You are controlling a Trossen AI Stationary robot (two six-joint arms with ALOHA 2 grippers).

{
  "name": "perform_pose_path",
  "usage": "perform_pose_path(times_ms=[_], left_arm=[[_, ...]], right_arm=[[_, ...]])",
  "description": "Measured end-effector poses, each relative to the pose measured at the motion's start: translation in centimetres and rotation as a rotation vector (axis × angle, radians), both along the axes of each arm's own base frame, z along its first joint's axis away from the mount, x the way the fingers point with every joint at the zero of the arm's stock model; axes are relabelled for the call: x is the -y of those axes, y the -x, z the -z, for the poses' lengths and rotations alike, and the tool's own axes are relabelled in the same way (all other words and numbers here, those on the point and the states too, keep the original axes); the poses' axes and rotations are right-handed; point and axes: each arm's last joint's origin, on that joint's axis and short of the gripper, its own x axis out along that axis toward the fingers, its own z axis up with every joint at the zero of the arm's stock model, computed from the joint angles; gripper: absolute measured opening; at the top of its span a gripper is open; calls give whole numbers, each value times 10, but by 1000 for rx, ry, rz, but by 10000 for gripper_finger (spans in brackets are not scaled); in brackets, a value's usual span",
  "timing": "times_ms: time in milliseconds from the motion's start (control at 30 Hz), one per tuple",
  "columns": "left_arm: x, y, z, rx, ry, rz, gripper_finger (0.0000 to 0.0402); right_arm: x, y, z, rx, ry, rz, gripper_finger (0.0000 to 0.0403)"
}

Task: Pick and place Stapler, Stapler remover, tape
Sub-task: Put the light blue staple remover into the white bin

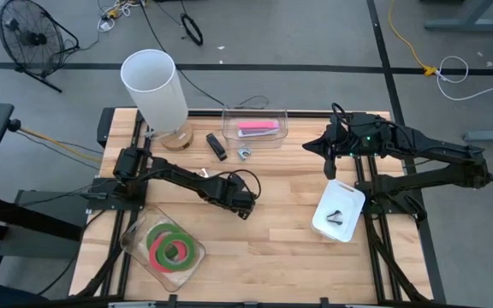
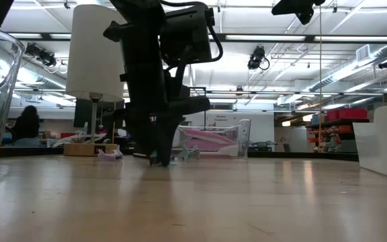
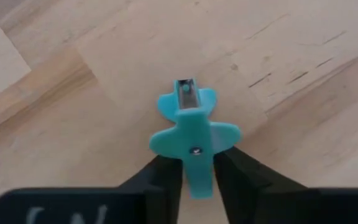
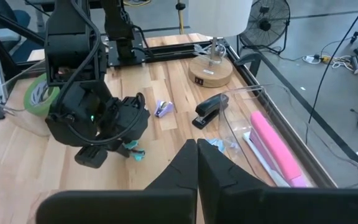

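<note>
Now teal staple remover — between left gripper fingers, on table

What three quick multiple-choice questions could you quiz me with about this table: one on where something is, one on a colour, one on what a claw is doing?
1. Where do the tape rolls lie?
A. in the clear tray at the table's near-left corner
B. in the white bin
C. under the lamp

2. What colour is the stapler in the clear box?
A. black
B. pink
C. green

3. What is the left gripper doing?
A. hanging wide open in the air
B. holding a tape roll
C. pinching a small teal staple remover

Answers: 1 A, the high view shows the rolls inside that tray. 2 B, pink shows through the box. 3 C, the left wrist view shows the fingers closed on its stem.
</note>
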Motion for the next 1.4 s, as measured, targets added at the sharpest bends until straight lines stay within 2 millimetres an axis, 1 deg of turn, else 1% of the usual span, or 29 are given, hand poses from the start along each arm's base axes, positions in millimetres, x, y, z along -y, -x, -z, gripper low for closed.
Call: perform_pose_path(times_ms=[200,533,633,867,1067,1267,1400], left_arm=[[0,-1,0,-2,4,44,36],[1,-1,-3,-3,12,76,36],[1,-4,-13,-5,10,130,36],[2,-18,-62,93,-68,292,36],[-2,-30,-112,136,-180,412,36],[-14,-42,-168,230,-304,512,36],[-27,-46,-202,301,-373,557,36]], right_arm=[[0,0,0,0,1,0,2],[0,0,0,-1,3,-1,2],[0,0,0,0,3,-2,2],[0,0,-1,15,5,-2,2],[0,-1,-2,24,10,-6,2],[0,-1,-3,36,7,-13,3],[-1,-2,-6,62,3,-32,17]])
